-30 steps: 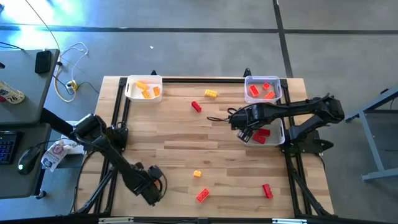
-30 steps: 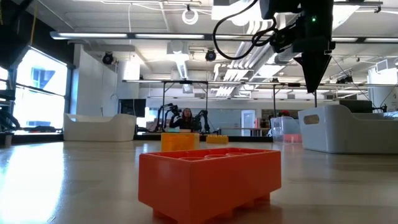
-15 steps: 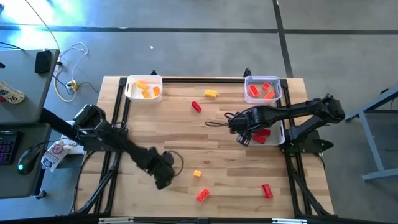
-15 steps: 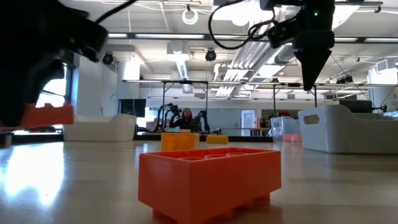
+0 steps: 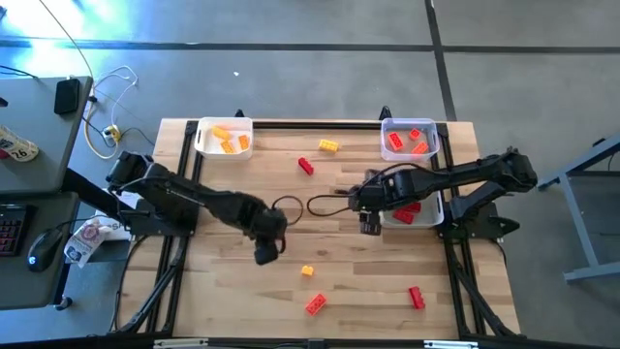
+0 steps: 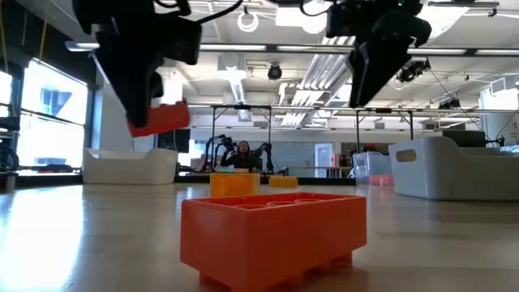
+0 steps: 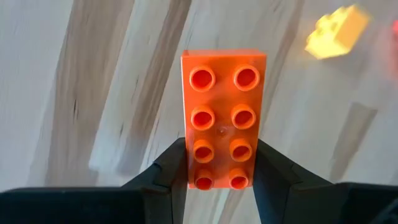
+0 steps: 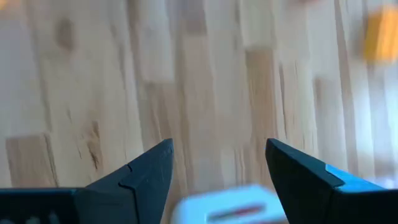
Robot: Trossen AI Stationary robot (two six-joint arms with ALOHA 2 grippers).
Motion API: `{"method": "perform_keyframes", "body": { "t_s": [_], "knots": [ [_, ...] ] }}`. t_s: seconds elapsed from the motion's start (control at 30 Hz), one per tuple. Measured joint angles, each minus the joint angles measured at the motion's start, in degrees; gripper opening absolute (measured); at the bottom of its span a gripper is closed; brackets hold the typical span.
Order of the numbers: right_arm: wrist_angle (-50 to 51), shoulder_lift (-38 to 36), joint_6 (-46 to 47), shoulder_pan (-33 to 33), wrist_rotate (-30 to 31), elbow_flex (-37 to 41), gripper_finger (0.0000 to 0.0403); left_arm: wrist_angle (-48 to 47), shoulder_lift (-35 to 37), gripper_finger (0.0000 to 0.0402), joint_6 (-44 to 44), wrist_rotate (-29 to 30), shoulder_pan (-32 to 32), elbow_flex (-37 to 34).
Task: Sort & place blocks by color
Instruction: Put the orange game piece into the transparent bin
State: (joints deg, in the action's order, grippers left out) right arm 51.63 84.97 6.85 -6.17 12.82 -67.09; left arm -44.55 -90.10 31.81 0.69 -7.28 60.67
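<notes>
Left wrist view revealing the left gripper (image 7: 217,163) clamping an eight-studded, glossy orange brick (image 7: 222,126) above mid-table wood grain, while the right gripper (image 8: 217,167), fingers spread and empty, hovering right of centre.

Orange eight-stud block (image 7: 223,118) clamped lengthwise in left gripper (image 7: 219,163), lifted above table; other blocks scattered on tabletop.

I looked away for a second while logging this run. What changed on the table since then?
The left claw, shut on an orange eight-stud plastic brick, swung from the table's near edge up toward its middle. The open right claw shifted from over the near right white tray onto bare wood. Loose bricks and trays stayed put.
</notes>
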Motion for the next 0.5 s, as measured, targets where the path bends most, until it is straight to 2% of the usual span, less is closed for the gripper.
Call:
{"method": "perform_keyframes", "body": {
  "t_s": [0.17, 0.5],
  "knots": [
    [-8.59, 0.00, -9.79, 0.02, -1.29, 0.00, 0.0243, 4.73, -0.01, 0.0109, -8.30, -5.18, 4.33, 0.02],
    [-23.62, 0.00, -24.04, 0.02, -10.24, 0.00, 0.0243, 15.46, -0.01, 0.0109, -19.69, -19.30, 12.45, 0.02]
  ]
}}
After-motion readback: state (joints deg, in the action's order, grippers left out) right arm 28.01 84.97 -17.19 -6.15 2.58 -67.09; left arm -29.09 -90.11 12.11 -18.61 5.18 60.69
